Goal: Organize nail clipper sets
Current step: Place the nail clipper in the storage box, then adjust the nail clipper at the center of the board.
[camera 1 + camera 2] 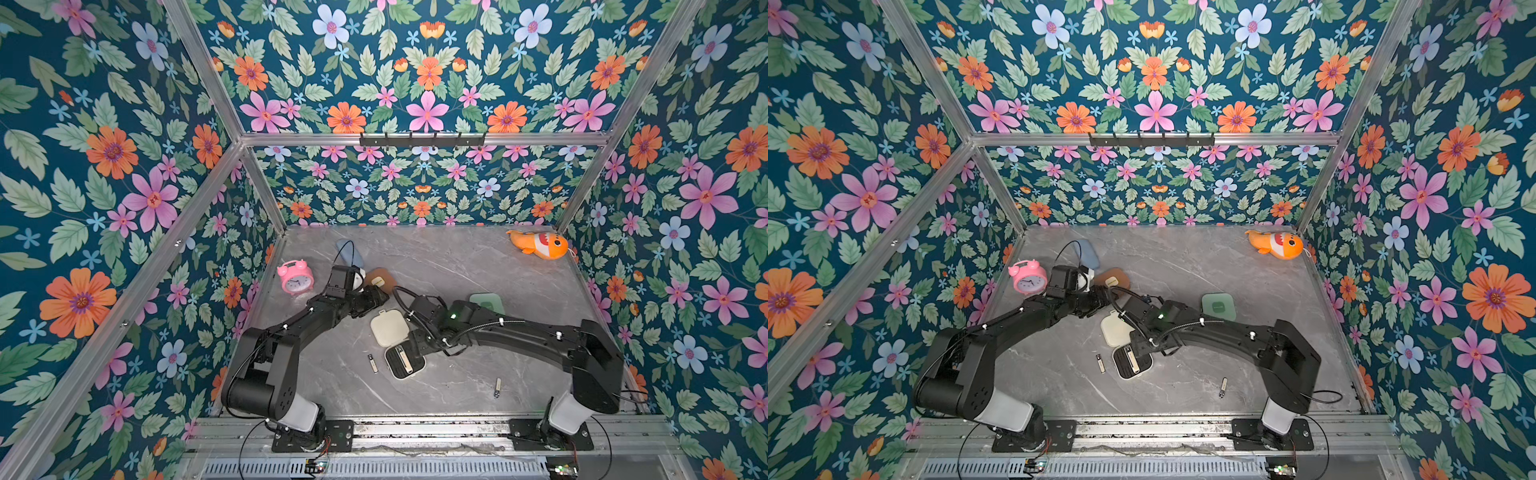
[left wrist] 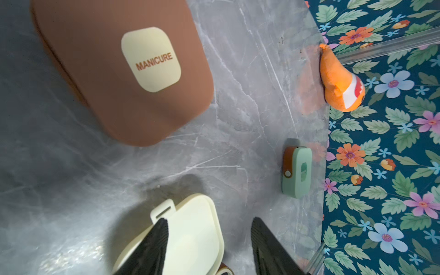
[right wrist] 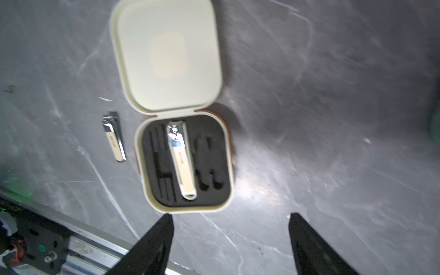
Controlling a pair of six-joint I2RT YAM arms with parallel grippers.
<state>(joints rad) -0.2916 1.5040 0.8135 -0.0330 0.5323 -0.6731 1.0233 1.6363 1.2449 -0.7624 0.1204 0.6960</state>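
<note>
Right wrist view: the cream case [image 3: 185,204] lies open on the tabletop [image 3: 309,119] just ahead of the right fingers [image 3: 154,245], its lid [image 3: 166,54] folded flat away from them and one beige clipper [image 3: 182,162] seated in the black insert [image 3: 214,162]. A second clipper [image 3: 114,137] lies loose just beside the case. The right fingers stand wide apart and hold nothing. The left fingers [image 2: 147,247] are partly spread (also empty), one crossing the lid's tab [image 2: 164,210]; whether it touches cannot be told. Beyond them sits the closed brown case [image 2: 123,71], and farther off the closed mint green case [image 2: 297,171]. In both top views a third clipper [image 1: 497,387] [image 1: 1224,386] lies well behind the right fingers, near that arm's base.
</note>
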